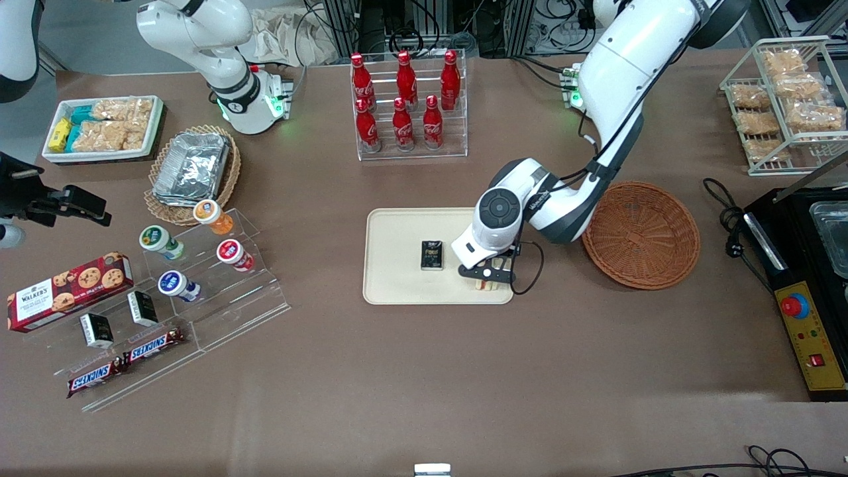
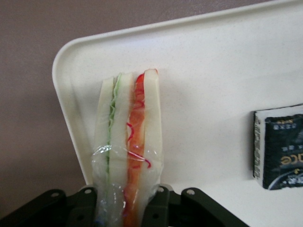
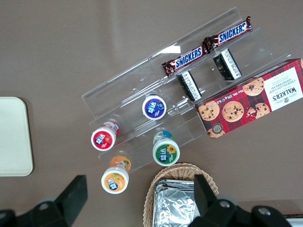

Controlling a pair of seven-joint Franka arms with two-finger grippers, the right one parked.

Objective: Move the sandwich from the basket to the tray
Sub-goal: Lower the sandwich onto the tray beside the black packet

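Cream-beige plastic formed the tray (image 1: 397, 265), over whose corner nearest the basket (image 1: 641, 235) the gripper (image 1: 489, 278) was held low. The sandwich (image 2: 129, 142), wrapped in clear film, was pinched between the black fingers (image 2: 80, 208), its red, orange and green layers shown edge-on, its free end lying over the tray surface just inside the rim. A small black box (image 1: 432, 255) was seen lying flat on the tray beside the sandwich, apart from it. The reddish-brown wicker basket was left beside the tray, toward the working arm's end.
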